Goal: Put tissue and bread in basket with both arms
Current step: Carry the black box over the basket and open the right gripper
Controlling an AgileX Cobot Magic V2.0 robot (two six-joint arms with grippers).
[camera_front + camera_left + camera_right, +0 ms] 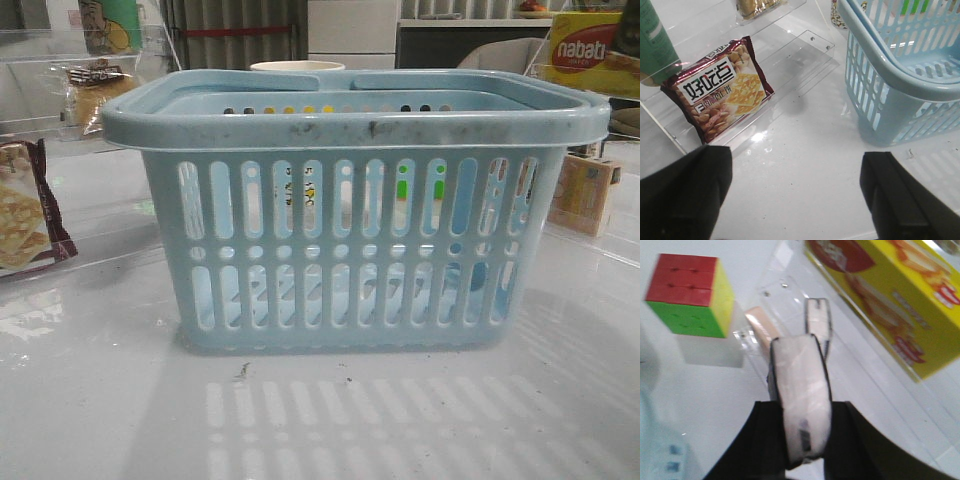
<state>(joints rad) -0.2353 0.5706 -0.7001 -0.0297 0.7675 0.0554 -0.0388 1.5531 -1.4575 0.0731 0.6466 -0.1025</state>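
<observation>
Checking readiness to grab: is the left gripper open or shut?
Open. The left gripper has its dark fingers wide apart over bare table, holding nothing.

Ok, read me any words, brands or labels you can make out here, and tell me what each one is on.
"nabati": yellow box, behind the basket on the right.
"好吃点": maroon cracker packet; the smaller line beneath is too blurred to read.
Yellow box in the right wrist view: print too blurred.
Dark marks seen through the basket slots: unreadable.
</observation>
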